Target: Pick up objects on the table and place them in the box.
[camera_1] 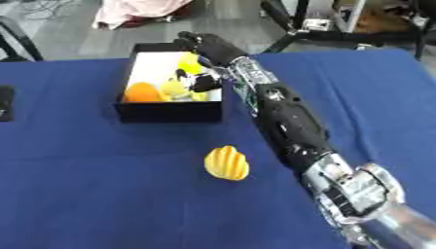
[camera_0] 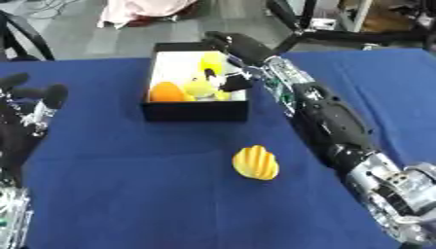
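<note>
The tabletop (camera_0: 128, 194) is covered in dark blue cloth. A black box (camera_0: 194, 111) with a white interior stands at its far middle.

Box contents: an orange round object (camera_0: 167, 92) lies at the near left corner. Several yellow pieces (camera_0: 199, 88) lie beside it toward the right wall. Individual shapes among the yellow pieces cannot be resolved.

Right arm: it enters from the lower right corner and extends diagonally across the cloth to the box. The right hand (camera_1: 207, 47) is positioned over the far right part of the box, above the rim. A yellow item (camera_0: 212, 62) shows directly under the palm, and dark fingers (camera_0: 234, 83) reach down into the box near it. Those fingers are merely spread above the yellow item, not curled round it.

Remaining object: a ribbed yellow object (camera_0: 255, 163), shell-like in outline, lies on the cloth in front of the box, well apart from it and just left of the right forearm. Nothing touches it.

Left hand (camera_0: 30, 104): it appears in the left eye view, at the left edge, with fingers relaxed, pointing upward and holding nothing. The right eye view shows only a fingertip of this hand; there it is a dark shape (camera_1: 4, 103) at the left edge, cropped by the frame.
</note>
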{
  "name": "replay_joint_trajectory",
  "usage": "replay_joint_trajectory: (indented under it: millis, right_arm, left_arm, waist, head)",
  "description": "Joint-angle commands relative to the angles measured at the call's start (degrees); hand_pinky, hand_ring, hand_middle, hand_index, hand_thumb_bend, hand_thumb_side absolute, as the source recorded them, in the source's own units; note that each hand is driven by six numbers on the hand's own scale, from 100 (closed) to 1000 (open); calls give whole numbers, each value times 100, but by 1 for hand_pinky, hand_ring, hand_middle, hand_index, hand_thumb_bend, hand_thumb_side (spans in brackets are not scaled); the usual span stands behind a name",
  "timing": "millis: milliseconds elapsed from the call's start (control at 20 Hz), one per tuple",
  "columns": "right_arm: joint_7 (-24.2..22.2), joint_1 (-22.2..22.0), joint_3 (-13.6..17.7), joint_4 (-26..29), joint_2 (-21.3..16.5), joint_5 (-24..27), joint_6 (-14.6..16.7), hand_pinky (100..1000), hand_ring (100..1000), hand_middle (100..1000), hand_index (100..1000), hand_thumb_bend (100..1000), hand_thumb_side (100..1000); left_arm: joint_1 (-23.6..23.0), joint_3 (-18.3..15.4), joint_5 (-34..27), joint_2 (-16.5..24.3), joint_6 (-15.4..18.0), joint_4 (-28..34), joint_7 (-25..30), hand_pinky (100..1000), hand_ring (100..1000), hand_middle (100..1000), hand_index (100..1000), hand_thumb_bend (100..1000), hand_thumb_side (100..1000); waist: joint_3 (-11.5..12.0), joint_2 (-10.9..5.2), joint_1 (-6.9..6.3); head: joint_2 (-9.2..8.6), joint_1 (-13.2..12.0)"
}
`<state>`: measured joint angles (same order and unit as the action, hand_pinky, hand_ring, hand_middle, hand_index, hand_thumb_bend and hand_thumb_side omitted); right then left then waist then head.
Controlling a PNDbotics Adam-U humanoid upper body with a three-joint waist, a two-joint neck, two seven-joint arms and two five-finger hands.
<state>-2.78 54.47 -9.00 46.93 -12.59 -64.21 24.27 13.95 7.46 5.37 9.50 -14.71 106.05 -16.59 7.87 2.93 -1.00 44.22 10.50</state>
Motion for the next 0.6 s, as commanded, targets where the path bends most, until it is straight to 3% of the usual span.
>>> replay_joint_trajectory:
  millis: [50,100,200,400,600]
  right_arm:
    - [-556,-13,-183,783,-400,869,226,938,917,976,995,100,417]
    - [-791,-103,-287,1150,-553,1222,281,937,913,964,996,100,341]
    - [-1271,-335,-491,1925,-880,1882,286,933,905,941,997,100,315]
    - [-2297,-1095,-873,3373,-1553,3128,58,925,893,915,994,100,421]
    - [-3154,-1753,-1056,4149,-1925,3574,-158,931,898,904,992,100,565]
  left_arm:
    - [0,-88,35,101,14,100,-32,584,530,561,800,921,588]
    - [-15,-128,58,116,17,95,-61,584,530,561,800,923,590]
    - [-42,-207,109,161,12,90,-123,584,530,555,801,926,593]
    - [-121,-350,164,279,-32,84,-219,587,510,551,802,921,598]
    - [-174,-447,238,316,-61,59,-269,589,502,549,805,924,603]
  waist:
    - [-68,-52,25]
    - [-110,-57,46]
    - [-184,-61,75]
    - [-336,-57,132]
    - [-412,-83,172]
  head:
    - [-11,-79]
    - [-11,-118]
    - [-11,-187]
    - [-11,-283]
    - [-11,-337]
